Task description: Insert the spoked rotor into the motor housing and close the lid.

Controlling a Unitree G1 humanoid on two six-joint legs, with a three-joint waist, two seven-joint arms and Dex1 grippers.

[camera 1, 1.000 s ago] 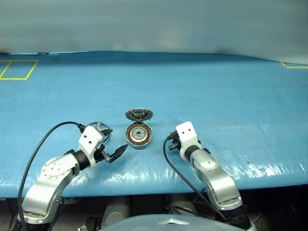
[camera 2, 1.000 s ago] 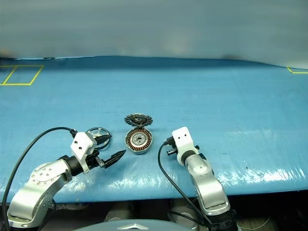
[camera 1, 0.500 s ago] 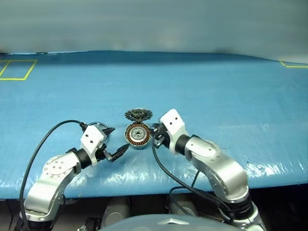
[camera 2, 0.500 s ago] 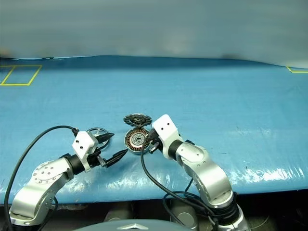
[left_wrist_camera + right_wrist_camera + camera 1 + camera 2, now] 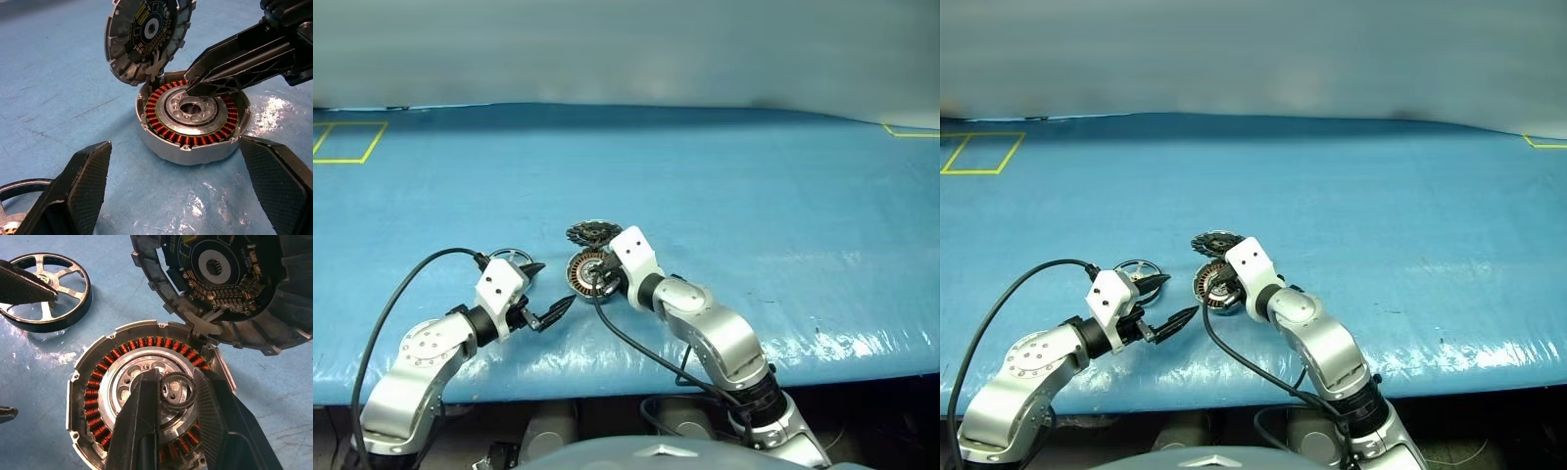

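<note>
Swinging leftward, right gripper [image 5: 168, 404] now pinches a small dark ring over the round grey copper-wound motor housing [image 5: 193, 117]; left gripper [image 5: 540, 292] gapes beside the stiff, slippery silver spoked rotor [image 5: 46, 289], best gripped by its rim.

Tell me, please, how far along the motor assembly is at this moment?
Done: the lid stands open at the rim of the motor housing, its copper windings exposed. In hand: the right gripper holds a small ring over the housing's hub. Left: the spoked rotor lies on the table by the open left gripper; it must go in, then the lid closes.
</note>
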